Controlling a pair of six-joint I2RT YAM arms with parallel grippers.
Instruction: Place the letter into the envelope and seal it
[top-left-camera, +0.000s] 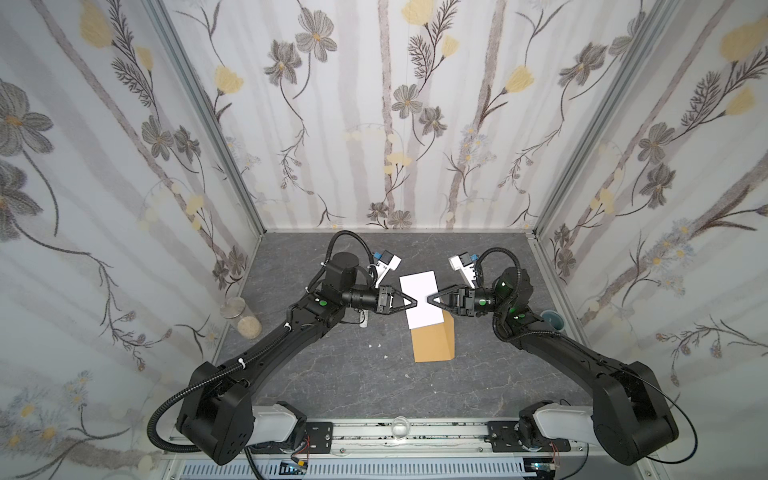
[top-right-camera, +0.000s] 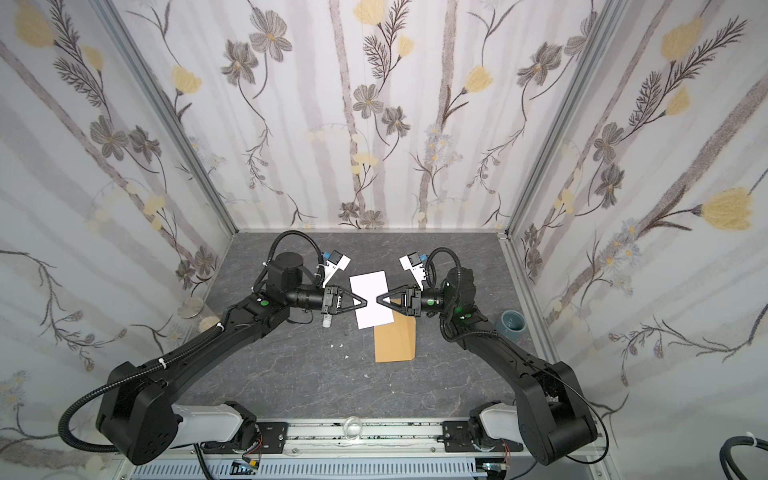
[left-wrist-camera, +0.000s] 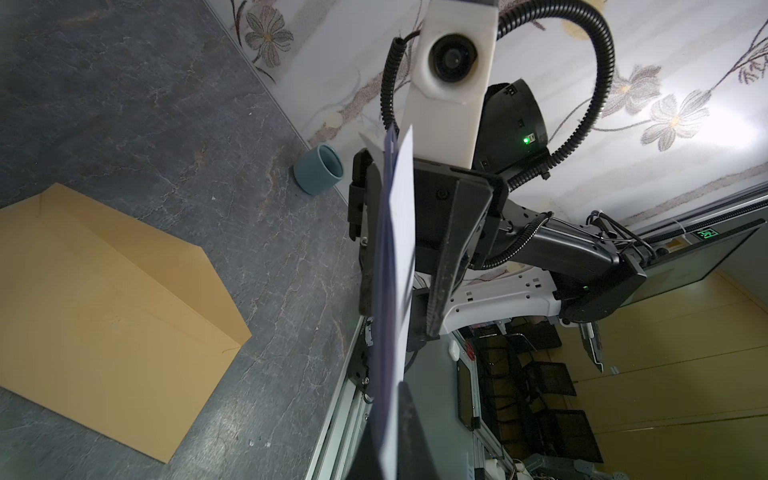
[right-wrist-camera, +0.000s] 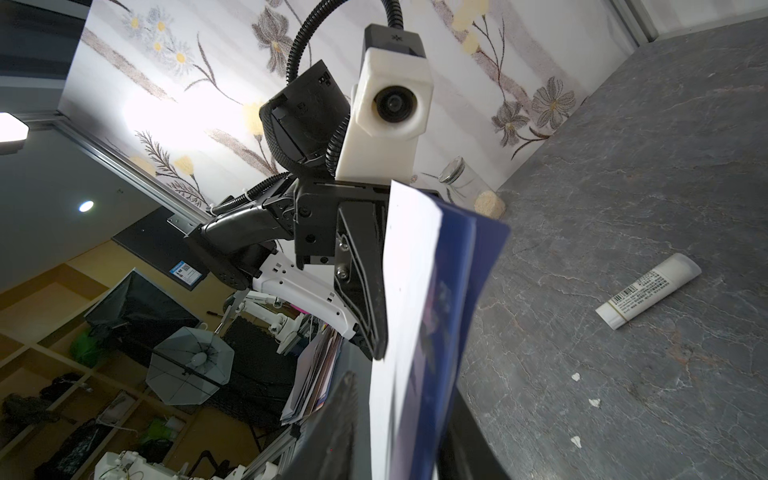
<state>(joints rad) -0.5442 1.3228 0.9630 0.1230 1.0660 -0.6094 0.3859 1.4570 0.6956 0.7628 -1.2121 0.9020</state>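
Left tool (top-left-camera: 416, 300) pinched the letter (top-left-camera: 419, 284) at one edge; right tool (top-left-camera: 429, 299) straddled the opposite edge, jaws narrow, unclamped. Paper looked light and floppy, so edge grips suited.

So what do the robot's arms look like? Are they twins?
Pretty much twins. The left arm and right arm are chunky and black, each with a white part at the base. A ribbed black cable loops along each one, little green lights glow near the wrists, each carries a white camera block, and the fingers are thin black triangles.
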